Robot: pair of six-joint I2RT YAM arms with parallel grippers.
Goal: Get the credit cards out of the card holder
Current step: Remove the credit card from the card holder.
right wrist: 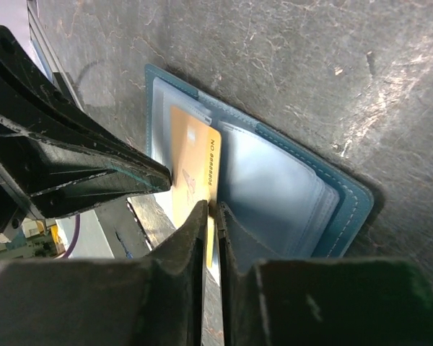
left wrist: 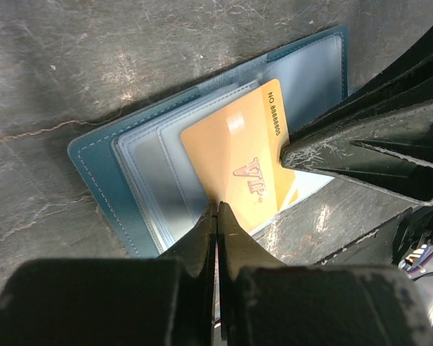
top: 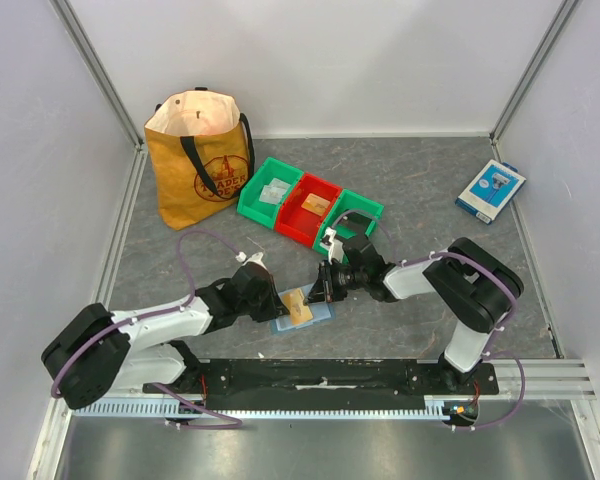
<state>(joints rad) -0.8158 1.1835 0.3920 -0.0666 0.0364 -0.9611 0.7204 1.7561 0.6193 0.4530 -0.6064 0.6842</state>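
The dusty-blue card holder [top: 323,316] lies open on the grey table between my two arms, its pale clear pockets [right wrist: 274,180] showing. One orange-tan credit card [left wrist: 238,144] sticks out of a pocket, partly withdrawn. My left gripper [left wrist: 216,207] is shut on this card's near edge. My right gripper [right wrist: 213,209] meets the card from the opposite side. Its jaws stand a narrow gap apart with the card's edge [right wrist: 211,173] between them. In the top view both grippers [top: 280,303] [top: 321,285] converge over the holder. No other credit card shows in the holder's pockets.
An ochre tote bag [top: 200,160] stands at the back left. A green bin [top: 270,192], a red bin [top: 313,210] and another green bin [top: 352,222] sit in a row behind the holder. A blue-and-white box [top: 490,190] lies at the back right.
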